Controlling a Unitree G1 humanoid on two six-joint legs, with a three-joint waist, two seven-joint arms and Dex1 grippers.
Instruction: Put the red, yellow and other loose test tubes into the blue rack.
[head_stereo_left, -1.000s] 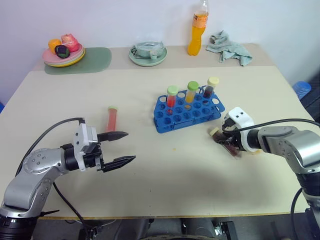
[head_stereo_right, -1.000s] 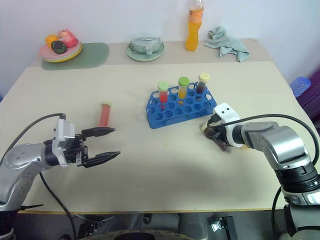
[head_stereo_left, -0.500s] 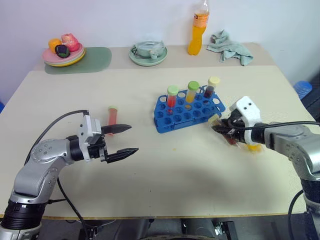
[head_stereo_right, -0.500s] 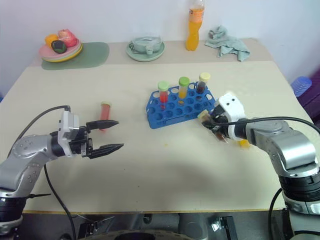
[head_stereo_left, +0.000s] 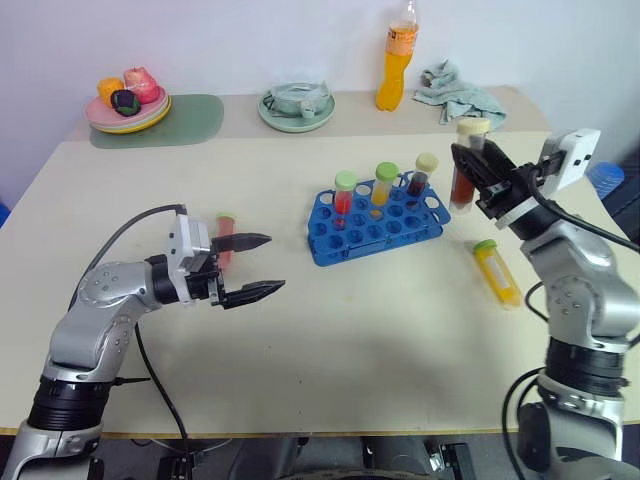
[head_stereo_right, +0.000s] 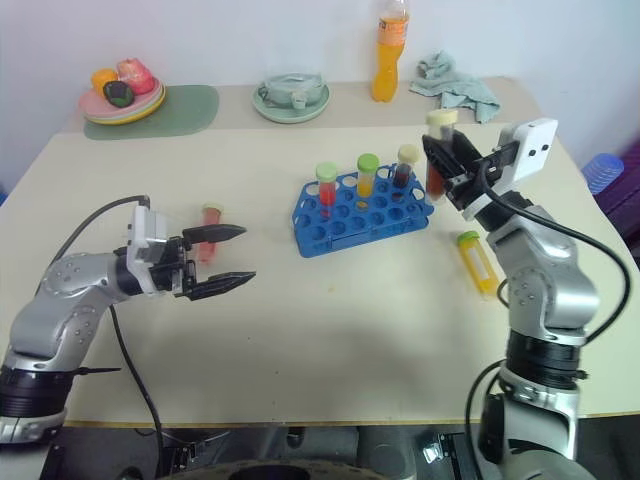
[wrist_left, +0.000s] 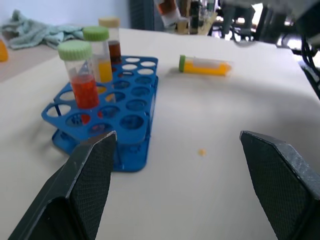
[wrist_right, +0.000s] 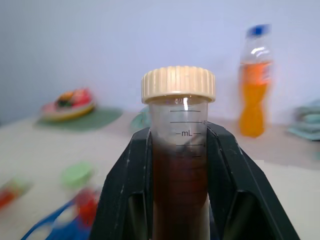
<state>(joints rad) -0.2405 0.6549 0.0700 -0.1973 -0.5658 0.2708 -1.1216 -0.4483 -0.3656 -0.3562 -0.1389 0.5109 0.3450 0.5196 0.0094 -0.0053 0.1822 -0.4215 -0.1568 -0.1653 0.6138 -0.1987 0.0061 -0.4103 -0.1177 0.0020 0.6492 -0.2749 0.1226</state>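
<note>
Right now my right gripper (head_stereo_left: 478, 165) has its fingers clamped on the dark brown tube (head_stereo_left: 465, 166), holding it upright in the air with its pale yellow cap on top, just beside the right end of the blue rack (head_stereo_left: 378, 223) and clear of the desk (head_stereo_left: 300, 340). My left gripper (head_stereo_left: 255, 266) hovers low over the desk with its fingers spread wide and nothing between them, pointing toward the rack. Just behind its upper finger lies the red tube (head_stereo_left: 224, 238), flat on the desk and well to the left of the rack. I see three capped tubes standing in the rack's back row: a red one (head_stereo_left: 343, 197), a yellow-orange one (head_stereo_left: 384, 186) and a dark one (head_stereo_left: 423, 173). Another yellow tube with a green cap (head_stereo_left: 495, 270) lies on its side on the desk to the right of the rack, below my right arm. Along the far edge sit a plate of fruit (head_stereo_left: 128, 103), a pale green dish (head_stereo_left: 296, 106), an orange drink bottle (head_stereo_left: 397, 58) and a crumpled cloth (head_stereo_left: 457, 92).
</note>
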